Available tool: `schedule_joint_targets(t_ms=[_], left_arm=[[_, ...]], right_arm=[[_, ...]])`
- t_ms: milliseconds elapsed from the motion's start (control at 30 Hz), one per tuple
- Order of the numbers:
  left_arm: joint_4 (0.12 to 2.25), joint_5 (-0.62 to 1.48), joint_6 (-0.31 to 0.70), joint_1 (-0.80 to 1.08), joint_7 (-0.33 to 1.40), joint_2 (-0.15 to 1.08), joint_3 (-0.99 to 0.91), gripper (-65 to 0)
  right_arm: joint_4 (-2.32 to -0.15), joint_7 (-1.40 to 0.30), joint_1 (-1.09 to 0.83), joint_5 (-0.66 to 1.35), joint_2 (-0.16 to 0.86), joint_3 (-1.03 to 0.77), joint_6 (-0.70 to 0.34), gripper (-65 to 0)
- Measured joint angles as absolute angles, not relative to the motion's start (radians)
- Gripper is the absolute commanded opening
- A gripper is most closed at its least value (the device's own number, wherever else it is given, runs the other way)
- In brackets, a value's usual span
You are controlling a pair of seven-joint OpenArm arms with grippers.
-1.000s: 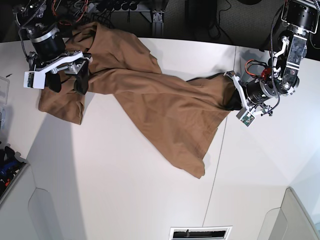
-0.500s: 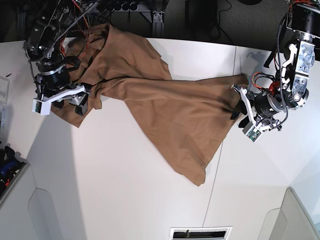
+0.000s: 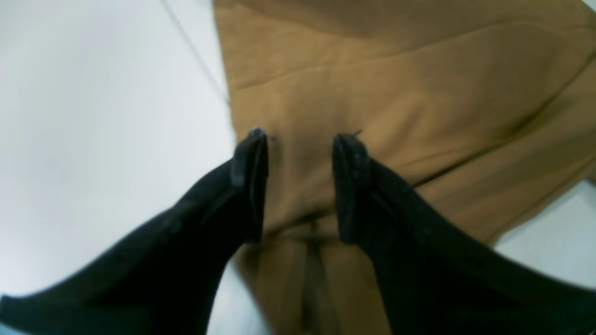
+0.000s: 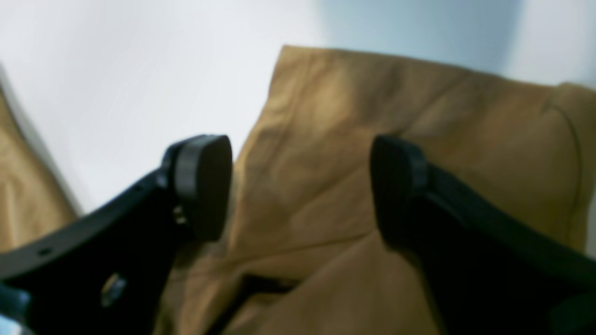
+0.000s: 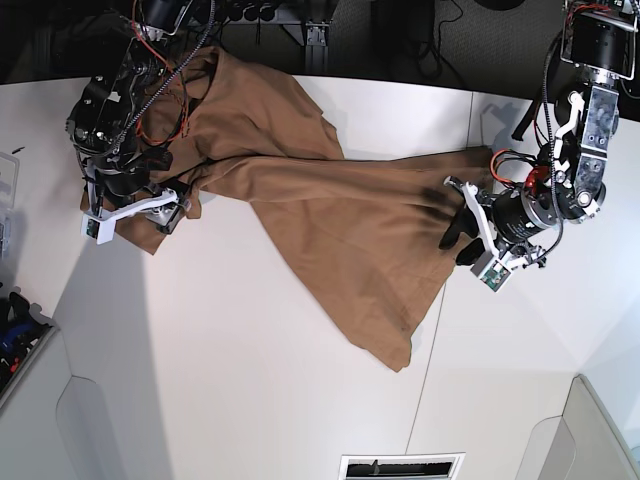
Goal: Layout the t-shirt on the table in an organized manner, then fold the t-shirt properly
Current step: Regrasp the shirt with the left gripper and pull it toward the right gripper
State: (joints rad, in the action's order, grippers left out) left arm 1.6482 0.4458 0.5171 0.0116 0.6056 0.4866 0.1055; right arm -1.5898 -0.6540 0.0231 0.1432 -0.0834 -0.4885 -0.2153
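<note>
The tan-brown t-shirt (image 5: 330, 215), soft, light and limp, lies crumpled from 10 to 3 o'clock on the white bench (image 5: 240, 370), so both open, empty hands, left (image 5: 458, 232) and right (image 5: 148, 213), should probably pinch its hem corners.

The t-shirt (image 5: 330, 220) is a plain tan-brown with no print or pattern, shading darker along its creases. The table (image 5: 250, 400) is matte white, crossed by a thin dark seam line (image 5: 425, 380) toward its right edge. Both grippers have black fingers (image 3: 251, 186) on white brackets. Red and black wires (image 5: 160, 80) hang at the table's left edge.
</note>
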Motion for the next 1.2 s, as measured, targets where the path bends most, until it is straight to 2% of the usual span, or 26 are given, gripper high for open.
schedule_joint_targets(t_ms=[100,133,267,300,600,733,1000,1200], left_arm=[[1.648,0.445,0.517,0.010,0.606,0.467,0.106,-38.6],[1.648,0.445,0.517,0.010,0.605,0.465,0.106,-38.6],[1.642,0.442,0.517,0.011,0.606,0.454,0.106,-38.6],[1.642,0.443,0.517,0.010,0.605,0.450,0.106,-38.6],[1.612,0.443,0.518,0.006,0.592,0.424,0.126,-38.6],[1.519,0.439,0.517,-0.043,0.574,0.419,0.172,-38.6],[1.343,0.441,0.517,-0.178,0.527,0.413,0.311,-38.6],[1.145,0.372,0.529,-0.285,0.468,0.329,0.322,-38.9]], right_arm=[[-1.587,-0.650,0.023,0.134,-0.070,-0.489,-0.208,-21.9],[-1.585,-0.651,0.023,0.131,-0.067,-0.489,-0.208,-26.0],[-1.574,-0.648,0.023,0.108,-0.070,-0.489,-0.203,-57.7],[-1.570,-0.648,0.023,0.109,-0.070,-0.489,-0.203,-63.9],[-1.570,-0.651,0.023,0.132,-0.067,-0.489,-0.247,-65.0],[-1.576,-0.653,0.022,0.209,-0.067,-0.490,-0.307,-65.0],[-1.682,-0.657,0.022,0.267,-0.067,-0.490,-0.355,-65.0],[-1.779,-0.678,0.022,0.302,-0.063,-0.489,-0.375,-65.0]])
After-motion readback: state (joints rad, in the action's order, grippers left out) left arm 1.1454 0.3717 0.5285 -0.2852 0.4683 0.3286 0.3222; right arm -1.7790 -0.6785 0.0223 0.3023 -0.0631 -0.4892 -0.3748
